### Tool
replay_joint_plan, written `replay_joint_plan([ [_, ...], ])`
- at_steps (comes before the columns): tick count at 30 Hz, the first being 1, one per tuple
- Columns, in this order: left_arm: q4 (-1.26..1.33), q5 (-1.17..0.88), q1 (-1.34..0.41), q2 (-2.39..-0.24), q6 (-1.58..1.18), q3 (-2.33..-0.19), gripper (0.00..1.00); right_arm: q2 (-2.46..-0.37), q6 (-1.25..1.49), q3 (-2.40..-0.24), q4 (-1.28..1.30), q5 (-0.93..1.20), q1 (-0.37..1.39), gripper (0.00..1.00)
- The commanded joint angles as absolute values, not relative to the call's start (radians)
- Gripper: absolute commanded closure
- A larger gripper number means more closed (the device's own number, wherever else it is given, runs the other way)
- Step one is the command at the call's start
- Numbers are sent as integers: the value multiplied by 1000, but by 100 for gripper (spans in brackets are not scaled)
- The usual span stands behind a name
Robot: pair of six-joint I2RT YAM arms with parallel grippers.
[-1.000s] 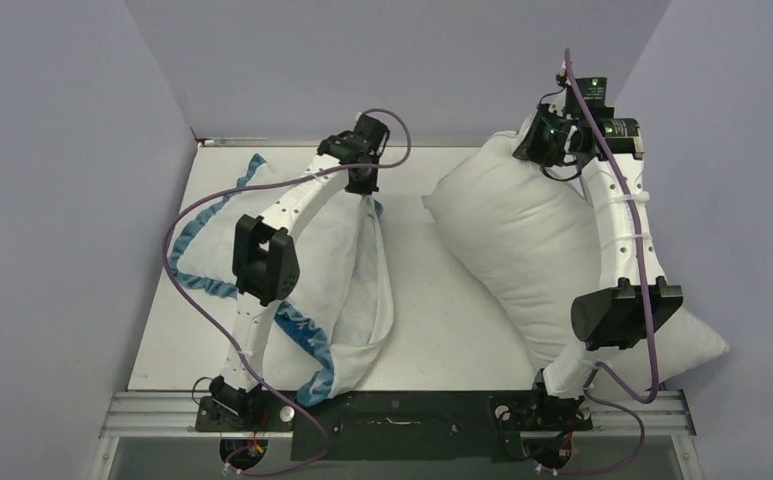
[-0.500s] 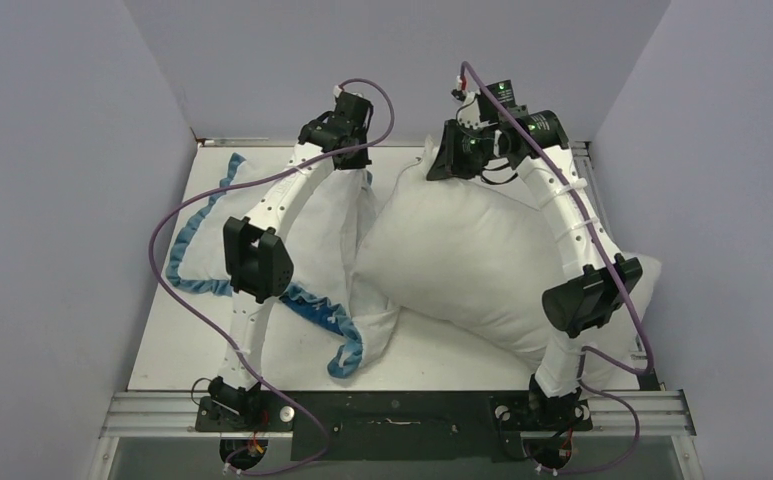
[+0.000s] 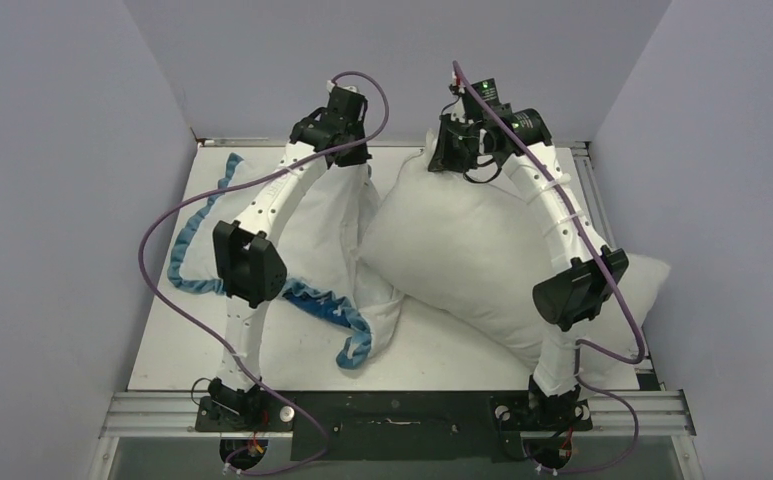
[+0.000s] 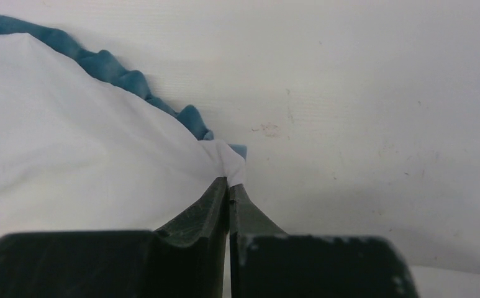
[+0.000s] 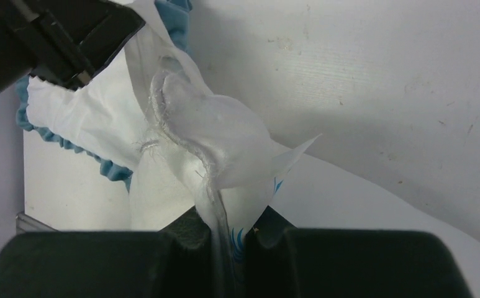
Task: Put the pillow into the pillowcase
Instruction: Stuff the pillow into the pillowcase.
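Note:
The white pillow (image 3: 462, 250) lies across the right half of the table, its left side resting against the pillowcase (image 3: 312, 225). My right gripper (image 3: 440, 160) is shut on the pillow's far corner (image 5: 212, 130), and the seam and a small tag sit between its jaws (image 5: 231, 217). The pillowcase shows its white inner face, with the blue ruffle (image 3: 312, 300) trailing along the table in front. My left gripper (image 3: 347, 162) is shut on the far corner of the pillowcase and holds it up. The fabric (image 4: 69, 143) is pinched at the tips (image 4: 229, 183). The two grippers are close together.
The white table (image 3: 442, 350) is boxed in by lavender walls (image 3: 82, 200) on the left, back and right. The pillow's right end hangs past the table's right edge (image 3: 652, 280). The arm bases stand on the black rail (image 3: 392, 415) at the near edge.
The right arm has swung left with the pillow corner, dragging the pillow against the pillowcase. The left gripper has lifted its pillowcase corner higher and slightly back.

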State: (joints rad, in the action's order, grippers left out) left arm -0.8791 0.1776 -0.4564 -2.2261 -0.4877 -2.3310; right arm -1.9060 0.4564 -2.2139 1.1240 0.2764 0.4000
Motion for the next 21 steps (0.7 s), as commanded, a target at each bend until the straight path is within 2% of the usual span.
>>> replay_joint_plan([
  [1,-803,127,-455,-2064,-555,-2289,100,-1930,499,-2234,1005,124,431,95],
  [7,-774,97,-454,-1995,-573,-2267,100,-2012,460,-2398,984,-42,431,95],
  [13,-693,8,-451,-1944,-629,-2181,100,-1975,442,-2369,824,-37,433,95],
  [16,-677,-18,-451,-1939,-653,-2149,100,-1899,440,-2249,694,90,433,95],
  [21,-663,-38,-433,-1945,-693,-2135,100,-1855,463,-2148,646,387,436,95],
])
